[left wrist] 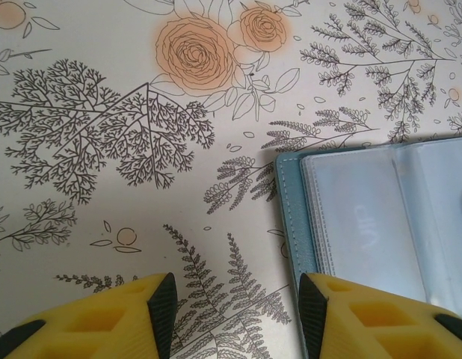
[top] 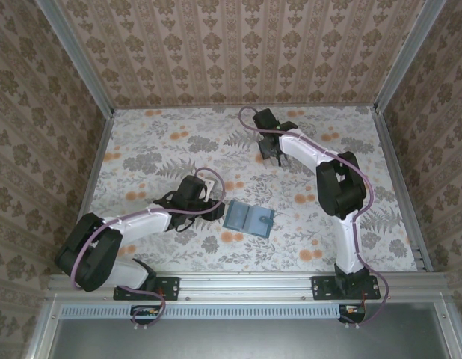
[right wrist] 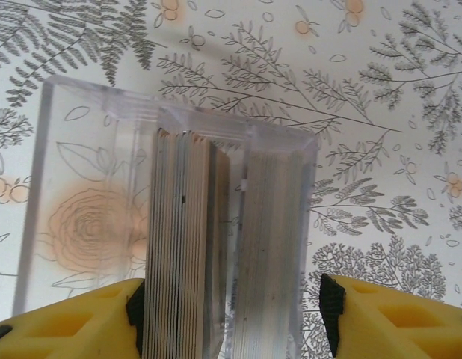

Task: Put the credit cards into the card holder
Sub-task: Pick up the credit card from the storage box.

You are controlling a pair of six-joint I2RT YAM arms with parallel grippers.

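The teal card holder (top: 250, 218) lies open and flat near the middle of the table, its clear inner pockets (left wrist: 380, 217) facing up. My left gripper (left wrist: 237, 314) hangs open just left of it. Nothing sits between its fingers, and the right fingertip (left wrist: 315, 314) is over the holder's left edge. At the far middle, my right gripper (right wrist: 232, 314) is open and straddles a stack of credit cards (right wrist: 182, 247) standing on edge in a clear stand (right wrist: 89, 149). The left pad is at the stack's side. The right pad stands a little clear of the stand's wall.
Papered walls (top: 44, 149) close the floral table on three sides. A metal rail (top: 246, 284) carrying both arm bases runs along the near edge. Bare tablecloth (top: 156, 146) lies between my left gripper and the back left corner.
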